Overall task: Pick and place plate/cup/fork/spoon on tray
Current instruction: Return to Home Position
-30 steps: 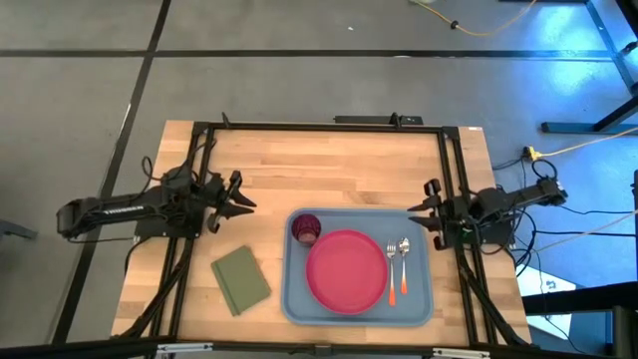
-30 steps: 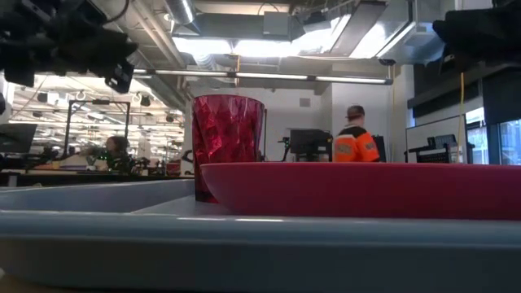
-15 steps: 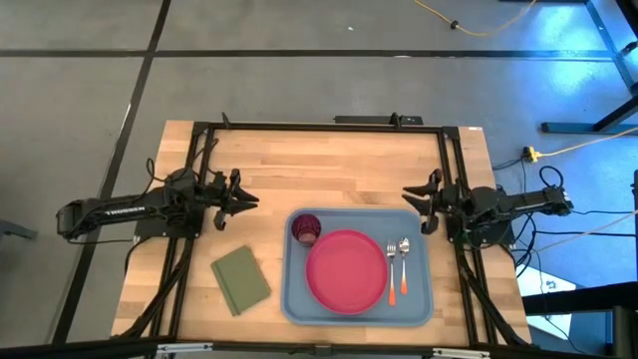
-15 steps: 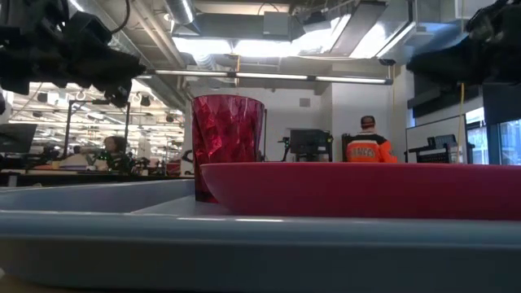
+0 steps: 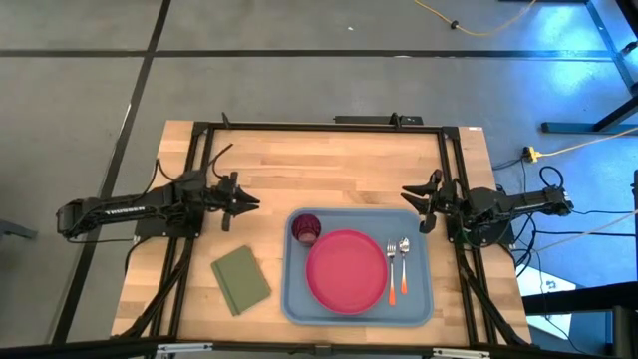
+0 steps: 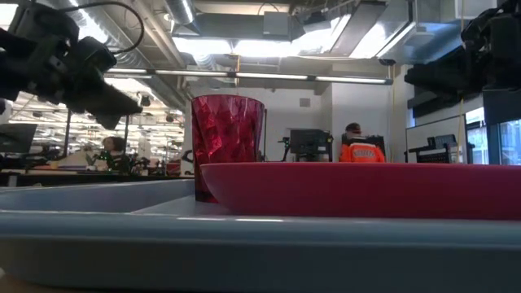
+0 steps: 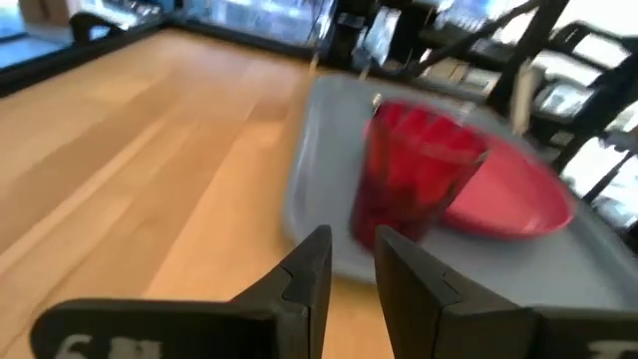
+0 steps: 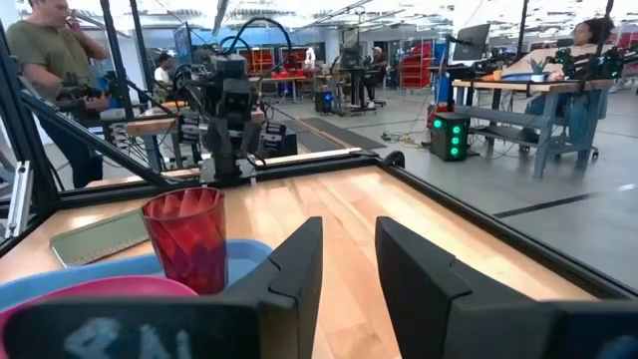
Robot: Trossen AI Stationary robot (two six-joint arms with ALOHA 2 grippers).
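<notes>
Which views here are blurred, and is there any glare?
Left wrist view: cup, plate and tray smeared by blur. Low view: bright ceiling lights glare behind the cup; near tray rim soft. High and right wrist views: sharp, evenly lit.

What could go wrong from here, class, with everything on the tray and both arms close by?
The cup stands upright at the tray corner nearest the left hand; a low sweep could tip it. The fork and spoon lie side by side near the rim, below the right hand; a brush could scatter them.
</notes>
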